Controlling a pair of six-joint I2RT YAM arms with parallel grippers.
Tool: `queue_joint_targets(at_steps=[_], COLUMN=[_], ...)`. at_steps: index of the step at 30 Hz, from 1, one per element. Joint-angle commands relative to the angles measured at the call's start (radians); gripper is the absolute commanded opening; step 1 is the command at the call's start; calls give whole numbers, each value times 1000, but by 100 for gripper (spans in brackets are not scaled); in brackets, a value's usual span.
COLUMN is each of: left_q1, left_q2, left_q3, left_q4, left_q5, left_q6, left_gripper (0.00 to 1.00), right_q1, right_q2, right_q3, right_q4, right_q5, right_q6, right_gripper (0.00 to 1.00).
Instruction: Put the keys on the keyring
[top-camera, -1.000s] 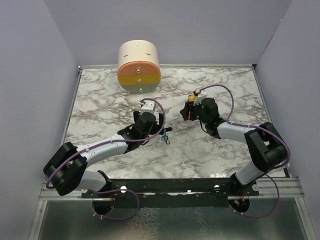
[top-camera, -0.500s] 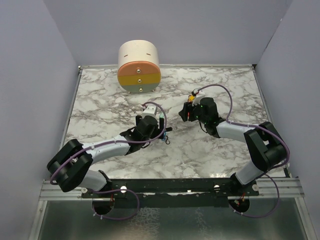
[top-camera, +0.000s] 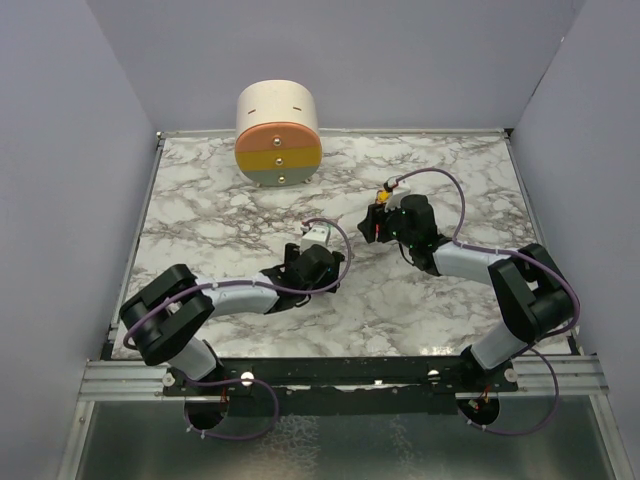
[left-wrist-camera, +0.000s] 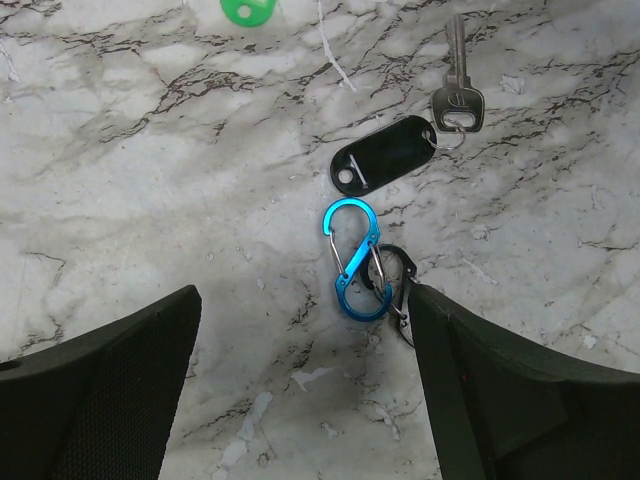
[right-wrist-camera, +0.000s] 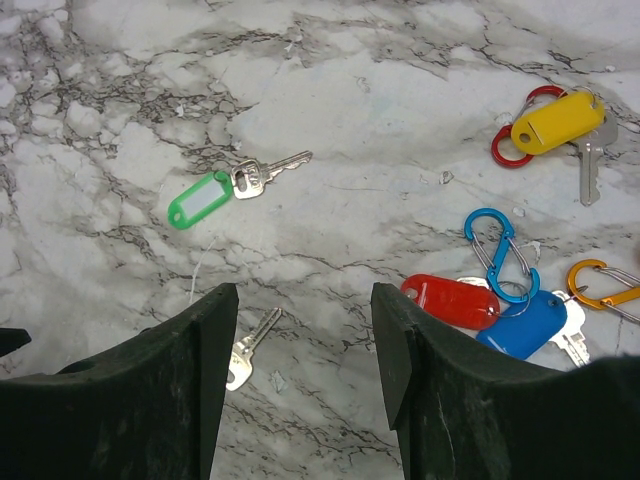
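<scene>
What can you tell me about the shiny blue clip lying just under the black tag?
The shiny blue figure-eight metal clip is one curved piece with two loops, each shut by a thin silver wire gate. It lies flat on the marble table, between the open fingers of the left hand, which do not touch it. A smaller black clip looks hooked into its lower loop. The black plastic tag sits just above, a small gap apart.

left pincer gap: blue carabiner inside | bare marble leftward
</scene>
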Motion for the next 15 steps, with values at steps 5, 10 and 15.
queue_joint_targets(at_steps=[5, 10, 15], left_q1=[-8, -8, -7], left_q2=[47, 65, 77], left_q3=[39, 47, 54], left_q4=[33, 40, 43], left_q5=[-66, -81, -86], left_q6=[-10, -6, -2], left_gripper=[87, 87, 87], right_q1=[7, 6, 6], right_q2=[-32, -29, -27], right_q3=[5, 6, 5], right_q4=[-5, -2, -1], right_q5=[-15, -14, -15], right_q6=[-7, -7, -6], right_gripper=[56, 56, 56])
